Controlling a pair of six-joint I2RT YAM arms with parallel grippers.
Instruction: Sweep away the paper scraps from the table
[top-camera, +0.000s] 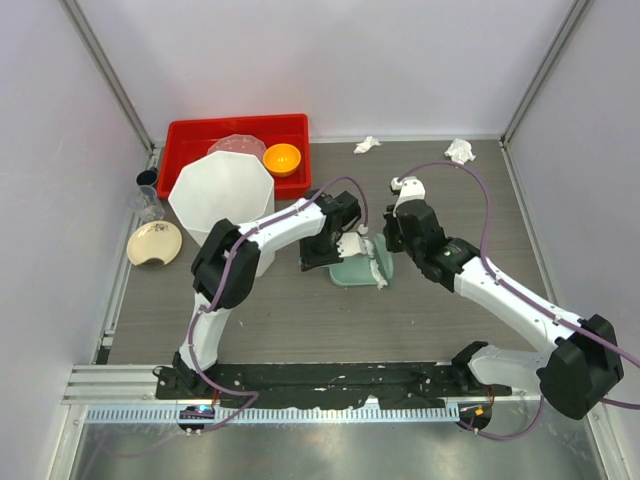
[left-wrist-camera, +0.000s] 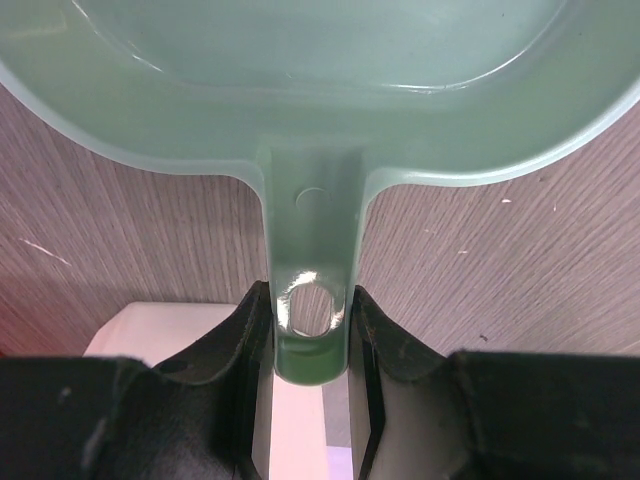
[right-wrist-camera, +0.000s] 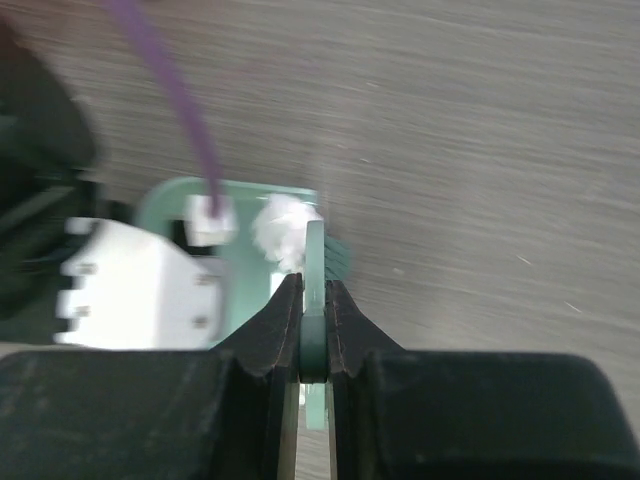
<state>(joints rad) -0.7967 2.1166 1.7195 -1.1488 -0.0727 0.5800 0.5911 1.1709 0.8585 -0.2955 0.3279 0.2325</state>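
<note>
Paper scraps: 2 white wads lie near the far edge of the table (top-camera: 450, 330), one (top-camera: 367, 144) at about mid-length of that edge, the other (top-camera: 459, 150) toward the far right corner. They are well apart from each other and from both arms. At least 1 further wad (right-wrist-camera: 283, 228) lies at the middle of the table, at the rim of the dustpan and just beside the brush. The wrist view is blurred, so it cannot be told whether this wad touches them.

Dustpan (top-camera: 350, 274): pale green, flat on the table at its middle. Its handle (left-wrist-camera: 310, 220) points toward the left arm.

Left gripper (left-wrist-camera: 312, 305): closed narrow on the end of the dustpan handle, 1 finger against each side.

Right gripper (right-wrist-camera: 312, 295): closed narrow on the thin pale green brush (right-wrist-camera: 316, 262), held edge-on between the fingers, with darker bristles showing beside it next to the dustpan rim.

Surroundings: a white faceted bin (top-camera: 220, 195) stands left of the dustpan, toward the far left corner. Behind it, in that corner, sits a red tray (top-camera: 190, 140) containing an orange bowl (top-camera: 282, 158). A beige plate (top-camera: 153, 243) lies at the left edge.
</note>
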